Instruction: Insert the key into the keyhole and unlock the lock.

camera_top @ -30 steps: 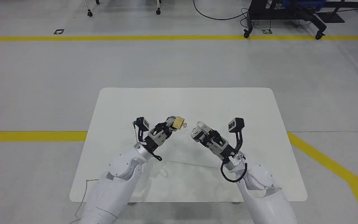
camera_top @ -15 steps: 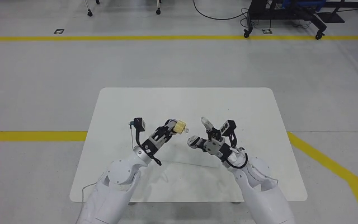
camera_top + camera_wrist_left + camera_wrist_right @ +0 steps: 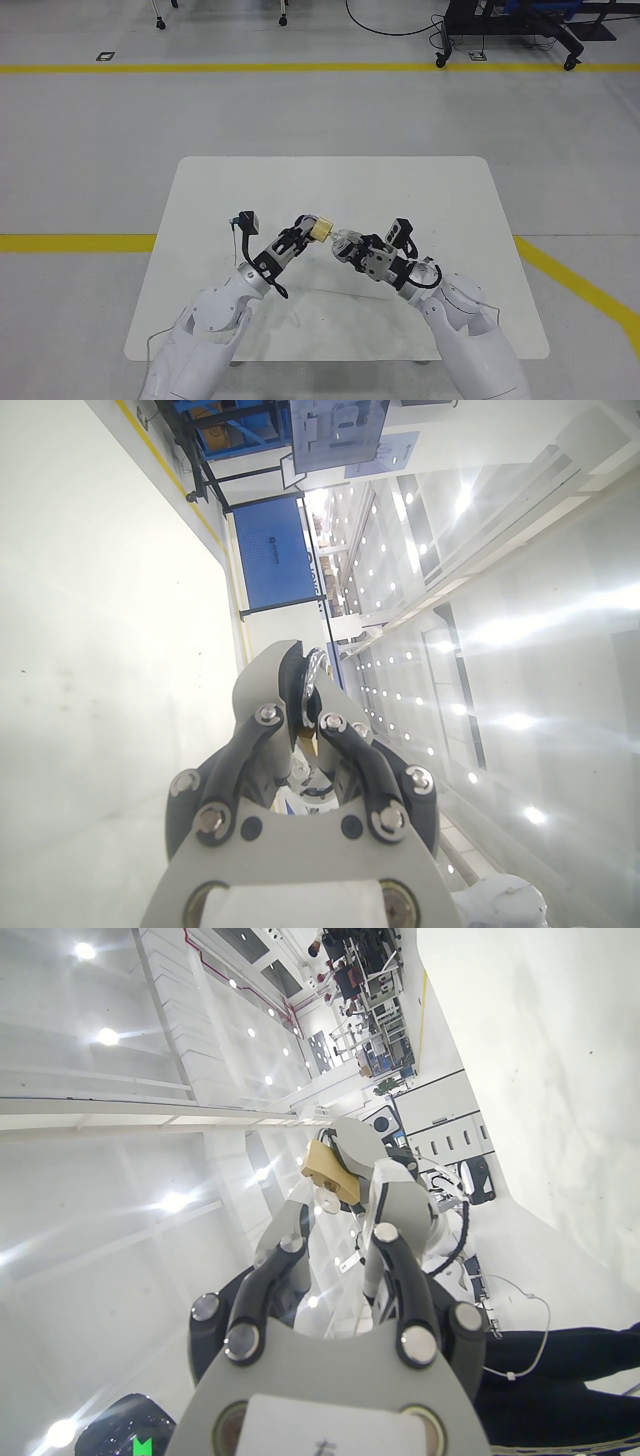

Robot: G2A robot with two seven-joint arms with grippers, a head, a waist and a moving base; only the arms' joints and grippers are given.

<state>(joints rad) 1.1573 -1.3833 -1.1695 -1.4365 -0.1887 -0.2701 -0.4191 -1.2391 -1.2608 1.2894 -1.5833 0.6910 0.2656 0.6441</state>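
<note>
Your left gripper (image 3: pixel 311 227) clenches the lock (image 3: pixel 320 229) just left of the top view's centre, the key (image 3: pixel 327 1200) at its bottom face by the right gripper (image 3: pixel 349 244), whose hold I cannot tell: a slack pinch or tilted turn could jam or drop it.

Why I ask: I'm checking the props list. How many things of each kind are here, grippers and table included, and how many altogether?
Brass-coloured metal padlock: 1
Small silver metal key: 1
Robot grippers: 2, the left gripper and the right gripper
White rectangular table: 1
Total: 5
</note>
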